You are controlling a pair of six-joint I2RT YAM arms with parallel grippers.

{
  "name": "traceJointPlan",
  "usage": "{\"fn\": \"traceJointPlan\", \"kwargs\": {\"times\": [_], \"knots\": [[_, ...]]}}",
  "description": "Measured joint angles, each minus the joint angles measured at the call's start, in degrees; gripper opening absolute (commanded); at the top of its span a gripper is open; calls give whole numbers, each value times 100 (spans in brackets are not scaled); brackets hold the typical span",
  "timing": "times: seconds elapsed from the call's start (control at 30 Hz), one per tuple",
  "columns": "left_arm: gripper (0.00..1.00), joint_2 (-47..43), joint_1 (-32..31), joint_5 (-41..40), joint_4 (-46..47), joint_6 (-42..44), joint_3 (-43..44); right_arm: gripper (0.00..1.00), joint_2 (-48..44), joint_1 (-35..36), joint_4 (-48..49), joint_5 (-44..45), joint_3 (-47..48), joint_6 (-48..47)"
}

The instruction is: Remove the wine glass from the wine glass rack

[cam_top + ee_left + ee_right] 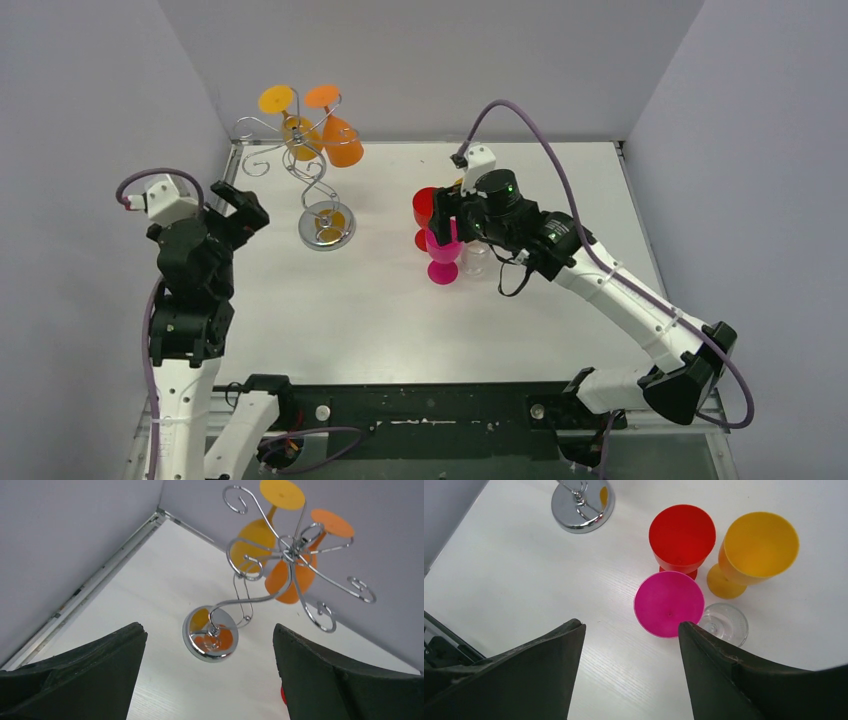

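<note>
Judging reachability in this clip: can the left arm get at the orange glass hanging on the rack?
Likely yes: its fingers are open and face the rack, nothing standing between; the orange glass hangs on the rack's far side, though.

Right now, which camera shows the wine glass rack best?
Left wrist: the wine glass rack is large in the frame, with its scroll arms, twisted stem and base all clear. Top external shows it whole but small, at upper left. Right wrist catches only its round base at the top edge.
</note>
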Motion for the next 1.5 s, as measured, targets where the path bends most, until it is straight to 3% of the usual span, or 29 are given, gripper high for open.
{"fn": "traceJointPlan", "kwargs": {"times": [0.17, 0.3, 0.5, 0.63, 0.8, 0.97, 1.23, 1.5], "knots": [[97, 688, 109, -492, 116, -37, 693, 71, -286, -201, 131, -9, -85, 68], [97, 1349, 922, -234, 151, -48, 1005, 73, -435, -337, 173, -66, -210, 83], [94, 2380, 2457, 1353, 675, -420, 1521, 76, -555, -459, 177, -227, -350, 79], [90, 3101, 3014, 2841, 1506, -935, 1659, 77, -579, -509, 177, -337, -354, 72], [88, 4247, 3084, 4575, 2769, -1628, 1834, 77, -588, -535, 181, -457, -363, 79], [87, 5143, 3077, 5532, 3322, -1917, 2334, 77, -588, -566, 181, -588, -404, 103], [84, 5971, 3023, 6299, 3790, -2011, 3230, 78, -522, -566, 184, -802, -404, 236], [73, 6975, 2533, 6636, 3394, -1687, 4323, 78, -404, -568, 181, -938, -404, 385]]}}
